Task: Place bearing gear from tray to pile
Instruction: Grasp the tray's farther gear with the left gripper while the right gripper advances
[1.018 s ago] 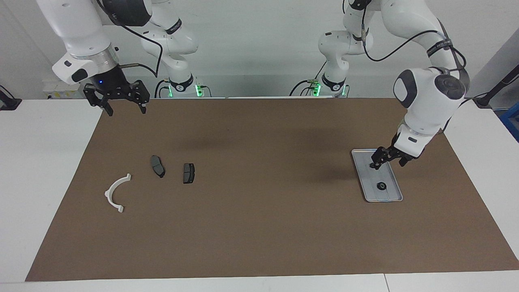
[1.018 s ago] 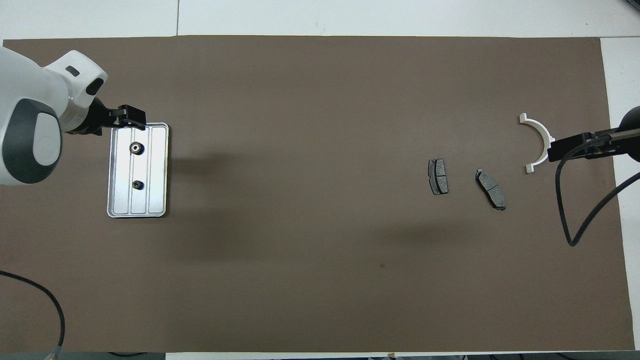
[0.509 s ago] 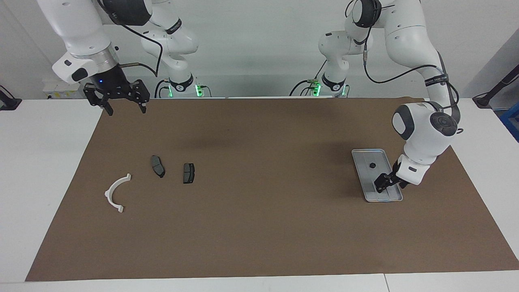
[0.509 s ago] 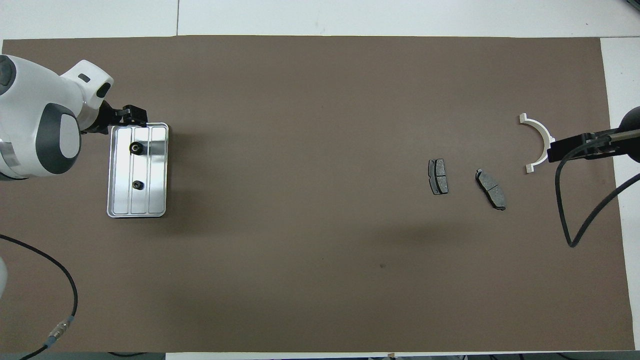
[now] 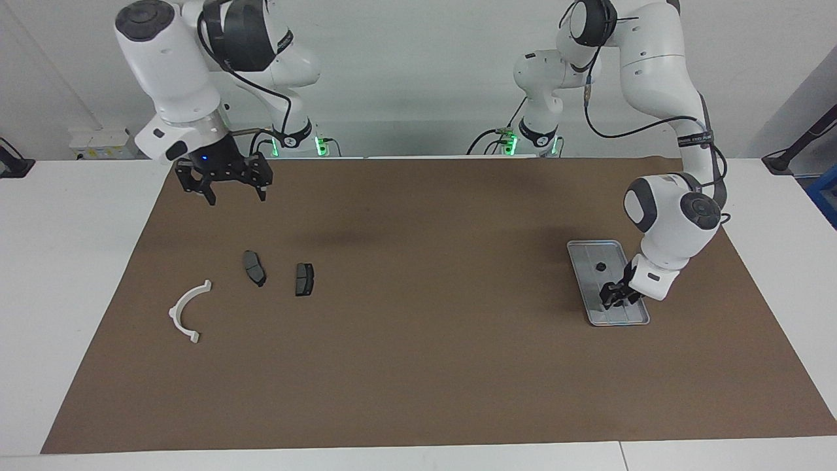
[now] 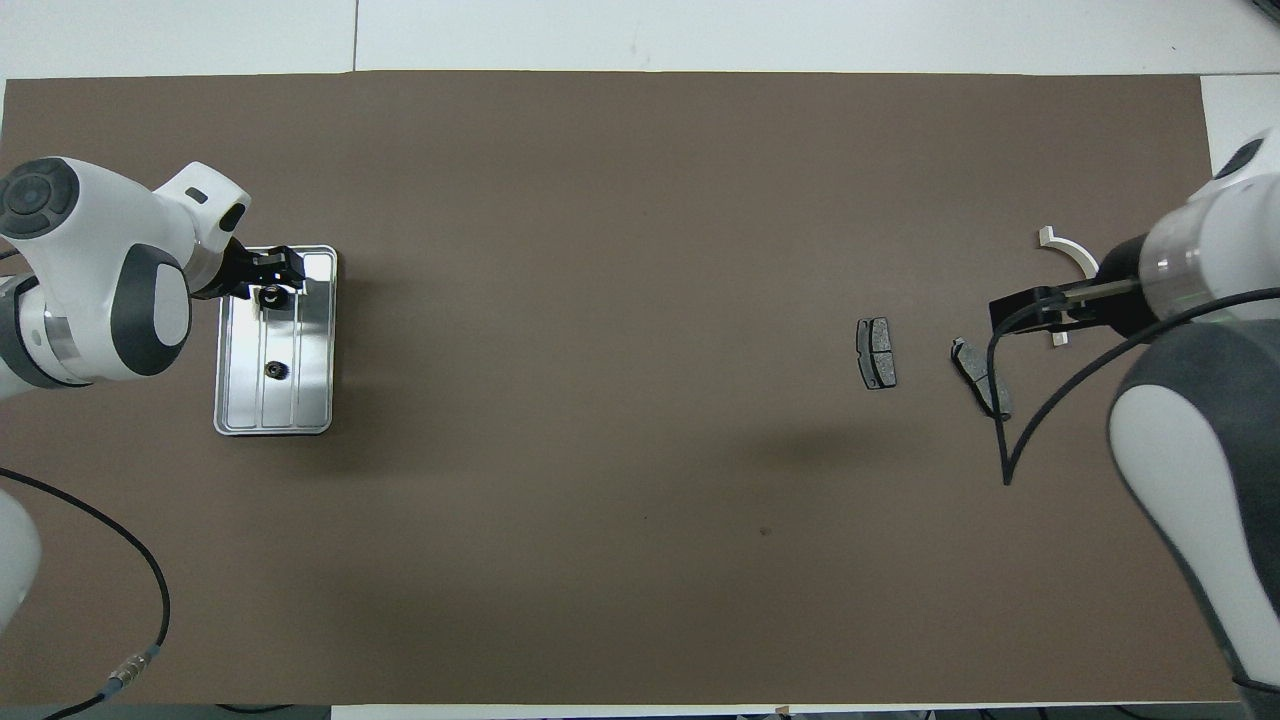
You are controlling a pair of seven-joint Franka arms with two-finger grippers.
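Brown matting covers the table; left tool (image 5: 614,299) has dropped onto the tray's (image 5: 588,252) farther gear (image 6: 271,295), fingers closing around it; right tool (image 5: 226,188) hangs open.

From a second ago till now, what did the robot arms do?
The left gripper came down into the tray, around the gear farther from the robots, and has started closing; whether it grips yet is unclear. The right gripper, open, swung out over the mat toward the pads. The other gear, bracket and pads stayed put.
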